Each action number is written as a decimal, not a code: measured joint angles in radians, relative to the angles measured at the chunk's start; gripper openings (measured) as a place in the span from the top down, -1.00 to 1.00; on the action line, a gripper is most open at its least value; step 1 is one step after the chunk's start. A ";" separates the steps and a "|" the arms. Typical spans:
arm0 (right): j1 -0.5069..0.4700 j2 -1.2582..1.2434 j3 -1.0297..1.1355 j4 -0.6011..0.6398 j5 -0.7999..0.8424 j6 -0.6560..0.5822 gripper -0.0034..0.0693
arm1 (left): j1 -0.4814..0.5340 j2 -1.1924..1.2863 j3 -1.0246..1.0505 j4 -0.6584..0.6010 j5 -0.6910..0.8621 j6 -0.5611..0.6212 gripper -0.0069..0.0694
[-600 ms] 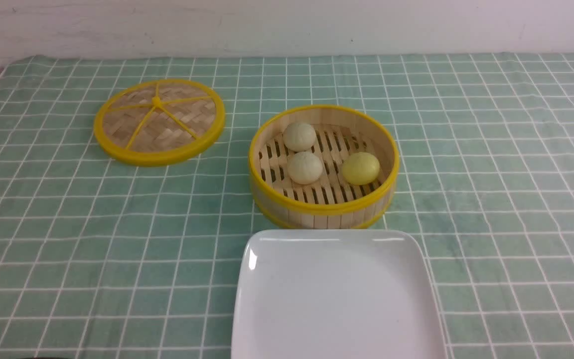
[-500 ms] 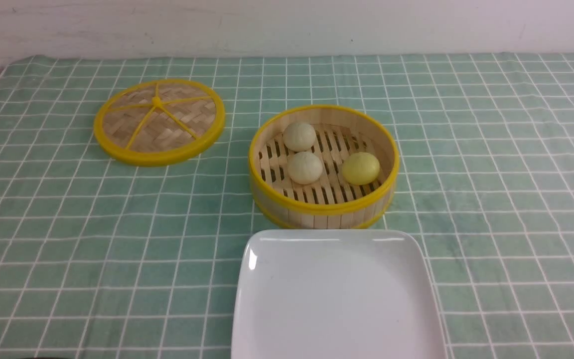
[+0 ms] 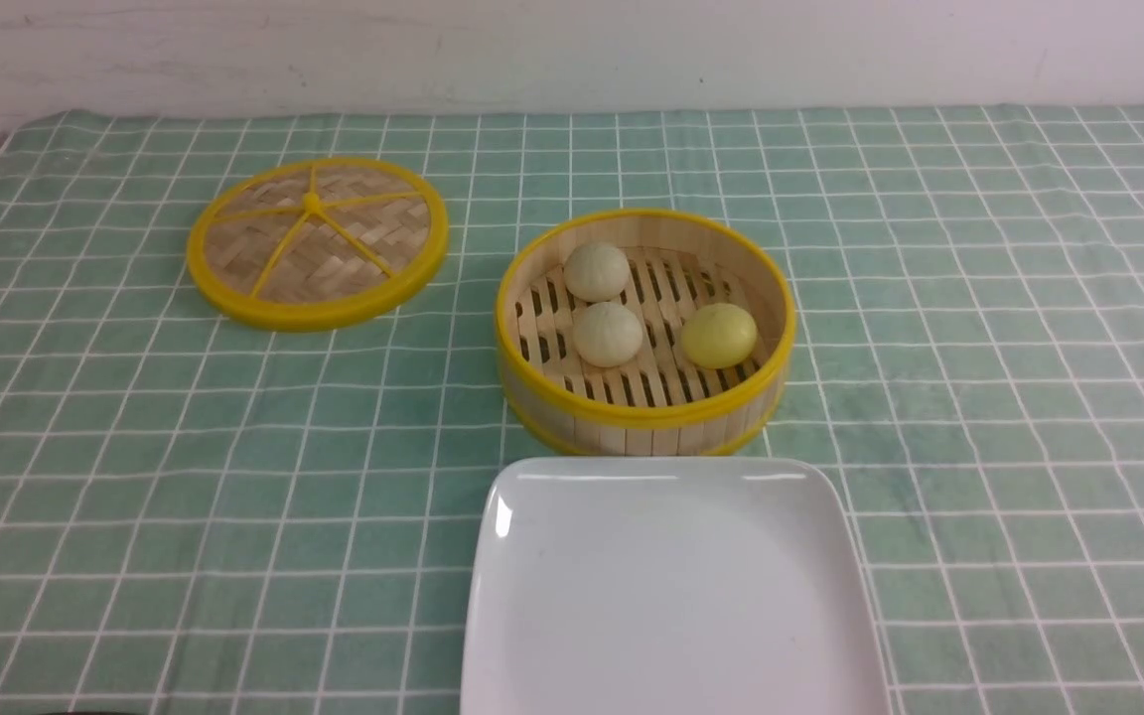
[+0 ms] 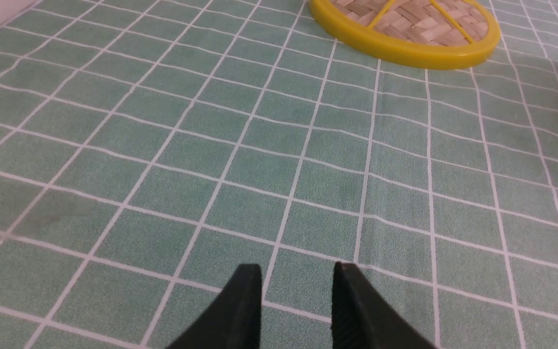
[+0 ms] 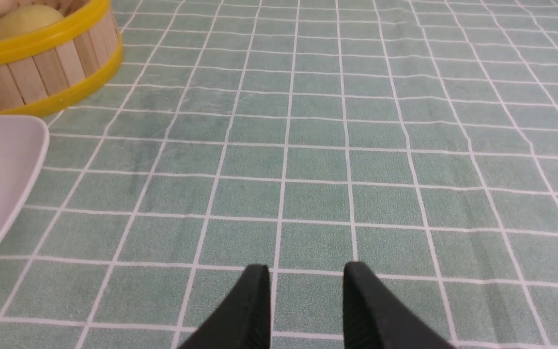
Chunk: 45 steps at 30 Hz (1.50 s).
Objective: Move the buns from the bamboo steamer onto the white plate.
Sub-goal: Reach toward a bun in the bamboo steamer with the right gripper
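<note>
**A:** What lies under everything?

**B:** A green checked tablecloth (image 3: 979,348), running from the wall to the near edge.

**A:** And the largest dish?

**B:** The white plate (image 3: 671,596). It is squarish and glossy, sits nearest the robot, and is cut off by the front view's lower edge. Its far edge is just beside the bamboo steamer (image 3: 646,434); I cannot tell whether they touch.

**A:** What does the steamer hold?

**B:** All three buns, on its slatted floor. The rear pale bun (image 3: 597,271) is at the back left. The front pale bun (image 3: 608,333) is just before it, and the yellow bun (image 3: 719,335) sits apart on the right.

**A:** And the lid?

**B:** The woven lid (image 3: 317,243) lies flat on the cloth, well apart to the left and farther back.

**A:** The grippers?

**B:** The left gripper (image 4: 297,267) hangs over cloth, its black fingers a narrow gap apart with cloth showing between. The right gripper (image 5: 306,266) is the same, and its camera catches the steamer and a corner of the plate.
</note>
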 joint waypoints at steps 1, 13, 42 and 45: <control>0.000 0.000 0.000 0.000 0.000 0.000 0.25 | 0.000 0.000 0.000 0.000 0.000 0.000 0.19; 0.000 0.000 0.000 0.000 0.000 0.000 0.25 | 0.000 0.000 0.000 0.000 0.000 0.000 0.19; 0.000 0.000 0.010 0.421 -0.056 0.478 0.25 | 0.000 0.000 0.004 -0.502 -0.005 -0.465 0.19; 0.000 0.000 0.010 0.523 -0.067 0.532 0.25 | 0.000 0.000 0.005 -0.513 -0.009 -0.432 0.19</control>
